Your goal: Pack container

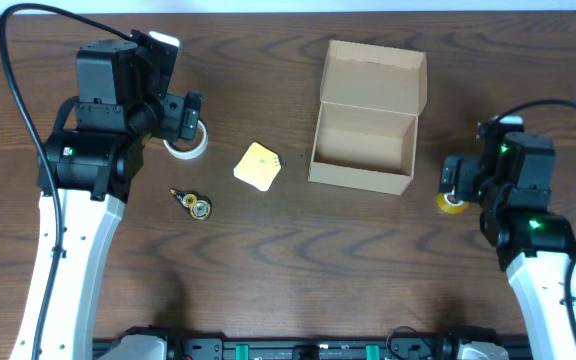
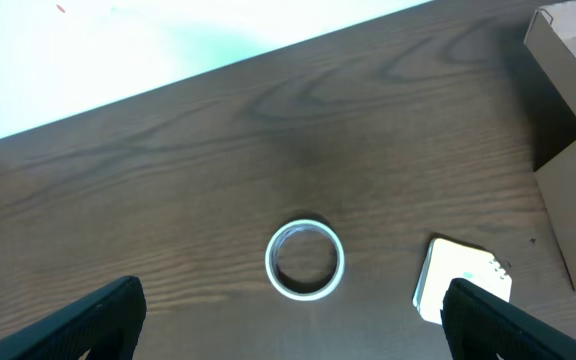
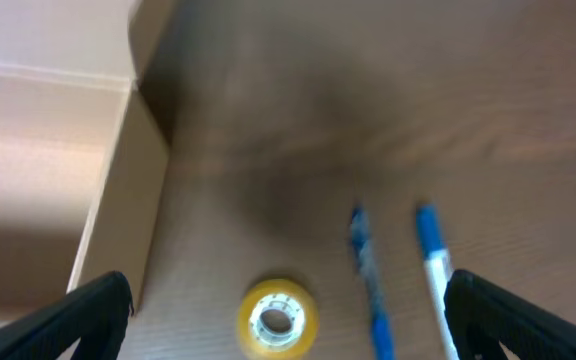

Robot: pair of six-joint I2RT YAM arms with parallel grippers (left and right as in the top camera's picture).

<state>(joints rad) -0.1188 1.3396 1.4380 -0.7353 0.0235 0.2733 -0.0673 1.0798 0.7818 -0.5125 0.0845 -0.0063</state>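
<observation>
The container is being shown standing on the dark wooden table, right of centre, with its flap lid being held up on the far side and its top being left open to the overhead camera. The left jaws are being held spread wide, grasping nothing, over a white tape ring that is lying flat on the table well left of the container. In the left wrist view the two dark fingers are being seen at the lower corners, with the ring between and beyond them. A cream square pad is being shown between the ring and the container, apart from both. A small black and yellow object is lying nearer than the ring, too small to be identified. The right jaws are likewise being held released and wide, just right of the container, with a yellow tape roll lying flat well below their fingers, near the container's wall but not touching it. Two blue pens, blurred, are being seen beside the roll, on the side away from the container.
</observation>
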